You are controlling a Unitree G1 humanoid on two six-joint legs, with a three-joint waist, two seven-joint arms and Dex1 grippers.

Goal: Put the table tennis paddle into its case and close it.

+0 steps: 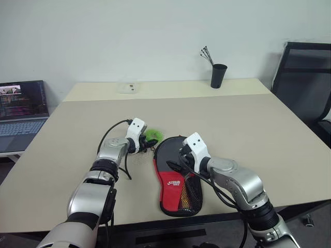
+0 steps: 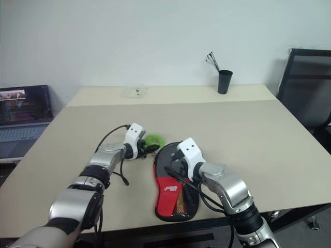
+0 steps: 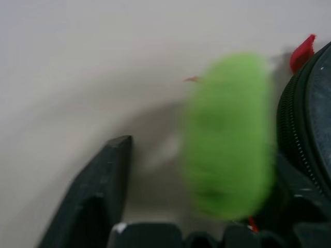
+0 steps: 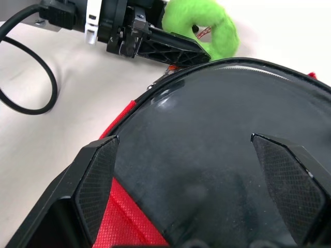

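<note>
The case (image 1: 173,175) is lying at lower centre of the head view on the desk (image 1: 248,129), red mesh side up, its black rounded end toward a green fuzzy tag (image 1: 152,135). The left gripper (image 1: 146,143) is reaching at that tag, fingers (image 3: 106,181) parted around it. The right gripper (image 4: 196,191) is hovering over the case's black part, spread wide.

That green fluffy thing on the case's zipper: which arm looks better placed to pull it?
Probably the left. Its fingers sit beside the green tag at the case rim, while the right gripper hovers open over the black top.
</note>
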